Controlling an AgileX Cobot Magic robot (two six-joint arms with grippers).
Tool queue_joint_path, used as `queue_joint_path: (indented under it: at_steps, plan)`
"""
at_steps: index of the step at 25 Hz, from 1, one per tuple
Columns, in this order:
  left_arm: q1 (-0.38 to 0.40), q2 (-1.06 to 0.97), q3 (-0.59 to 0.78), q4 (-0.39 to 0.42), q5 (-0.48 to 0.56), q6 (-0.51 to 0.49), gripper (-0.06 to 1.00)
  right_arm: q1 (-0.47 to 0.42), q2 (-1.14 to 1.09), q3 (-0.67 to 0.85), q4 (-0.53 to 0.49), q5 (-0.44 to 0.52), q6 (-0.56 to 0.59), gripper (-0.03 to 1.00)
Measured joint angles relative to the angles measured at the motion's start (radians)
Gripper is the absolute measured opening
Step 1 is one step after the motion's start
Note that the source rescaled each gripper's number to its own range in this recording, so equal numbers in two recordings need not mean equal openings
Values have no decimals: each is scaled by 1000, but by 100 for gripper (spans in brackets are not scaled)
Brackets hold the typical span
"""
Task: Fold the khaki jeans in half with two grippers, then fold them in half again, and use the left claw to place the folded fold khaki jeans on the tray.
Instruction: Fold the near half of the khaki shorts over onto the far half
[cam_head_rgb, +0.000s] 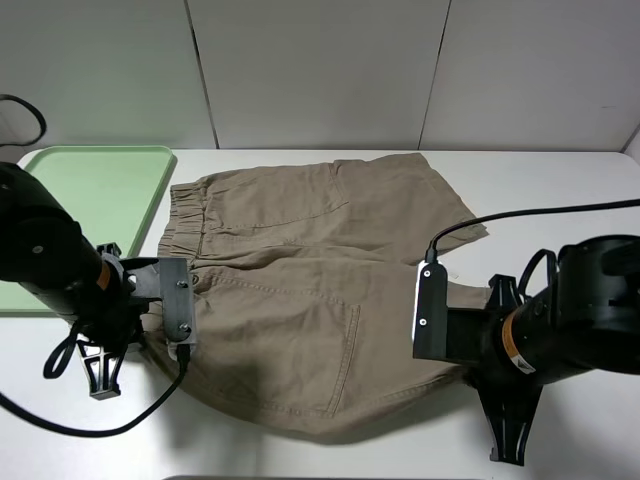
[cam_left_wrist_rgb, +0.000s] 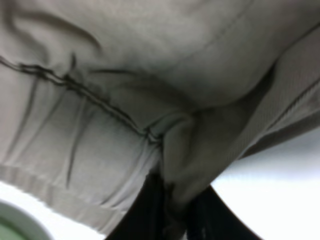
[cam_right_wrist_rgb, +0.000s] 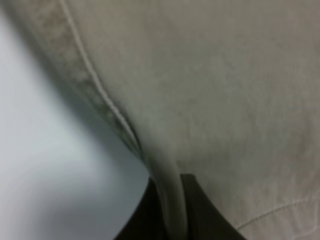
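Observation:
The khaki jeans (cam_head_rgb: 300, 280) lie spread on the white table, waistband toward the tray (cam_head_rgb: 100, 190), legs pointing right. My left arm (cam_head_rgb: 60, 270) is at the near waistband corner. In the left wrist view the left gripper (cam_left_wrist_rgb: 172, 217) is shut on a bunched fold of the waistband. My right arm (cam_head_rgb: 570, 320) is at the near leg's hem, where the right gripper (cam_right_wrist_rgb: 172, 212) is shut on a thin fold of the hem. The near edge of the khaki jeans (cam_left_wrist_rgb: 150, 75) looks slightly raised, with a shadow under it. In the exterior high view the black fingers of both grippers show beside the wrist plates.
The mint-green tray sits at the far left of the table, its corner (cam_left_wrist_rgb: 10, 227) just beyond the waistband. Bare white table (cam_head_rgb: 560, 200) runs along the right and front sides. A pale wall stands behind.

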Motion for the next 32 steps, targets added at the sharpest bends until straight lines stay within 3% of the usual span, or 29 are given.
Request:
queue_joint_path:
  at_steps: [3,9,14,17,21,25,29,32]
  plan:
    - [-42,-95,0,-32,35,-2,10,52,-44,-40,-1,73,0,0]
    - [-90,-313,-16,-102,152,-15,10,131,-251,-43,-31,110,48,0]
    - [-94,-441,-23,-88,223,-22,10,133,-396,-43,-220,177,188,0]
    - [-94,-454,-28,-43,229,-88,10,132,-415,-43,-365,193,287,0]
    - [-94,-454,-31,81,228,-259,10,69,-402,-43,-534,177,470,0]
    - [-94,-454,-35,268,209,-486,10,-68,-390,-43,-644,62,641,0]
    - [-98,-454,-36,501,186,-749,10,-197,-345,-66,-682,-103,688,0]
    - [-98,-454,-36,668,184,-916,10,-252,-275,-114,-683,-169,694,0]
